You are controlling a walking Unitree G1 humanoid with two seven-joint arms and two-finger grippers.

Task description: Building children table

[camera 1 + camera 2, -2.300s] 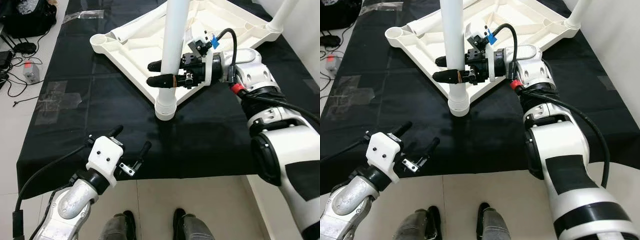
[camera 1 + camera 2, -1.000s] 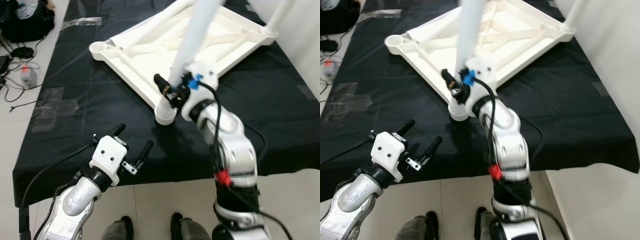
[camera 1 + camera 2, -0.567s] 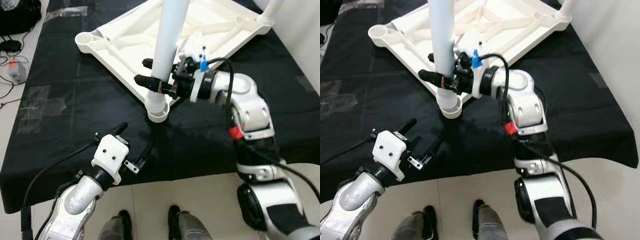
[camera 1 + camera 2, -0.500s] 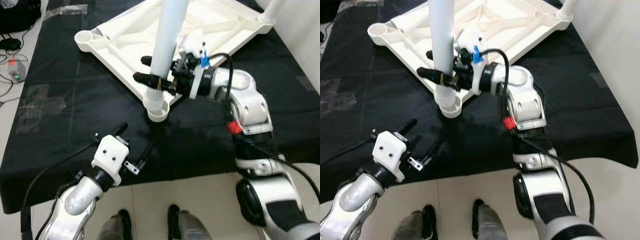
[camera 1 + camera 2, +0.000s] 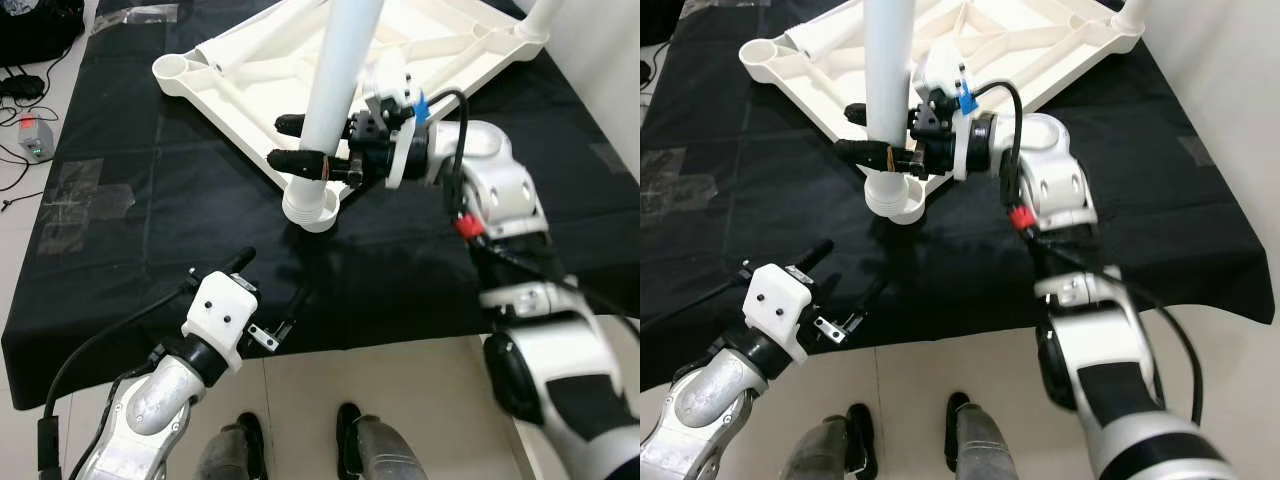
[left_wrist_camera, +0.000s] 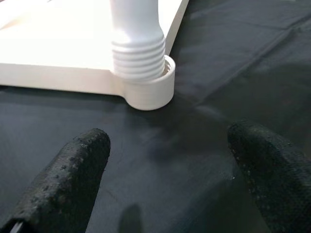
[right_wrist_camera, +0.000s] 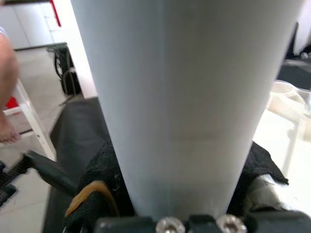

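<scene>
1. A white plastic table top (image 5: 420, 50) lies upside down on a black cloth (image 5: 150, 170), its ribbed underside facing up. Everything below is placed relative to this table top.
2. A smooth, round white table leg (image 5: 335, 90) stands nearly upright at the table top's corner nearest the robot. Its ridged, threaded lower end is off-centre over the rim of the round corner socket (image 5: 309, 210).
3. The right gripper (image 5: 292, 142) reaches in from the right side of that corner, and its two black fingers sit on either side of the leg just above the socket, clamped on it. In the right wrist view the leg (image 7: 184, 97) presses between the textured black pads (image 7: 104, 170).
4. The left gripper (image 5: 268, 295) hovers over the black cloth, nearer the robot than the socket corner and apart from it. Its fingers are spread wide and hold nothing. In the left wrist view both rough black fingertips (image 6: 73, 170) frame the socket (image 6: 146, 90) ahead.
5. A second open socket (image 5: 172, 72) sits at the table top's left corner, and another white leg (image 5: 535, 15) rises at its far right corner.
6. Bare black cloth lies between the socket corner and the cloth's near edge, where pale floor (image 5: 300, 400) begins.
7. Cables and a small device (image 5: 35, 135) lie on the floor well left of the table top.
</scene>
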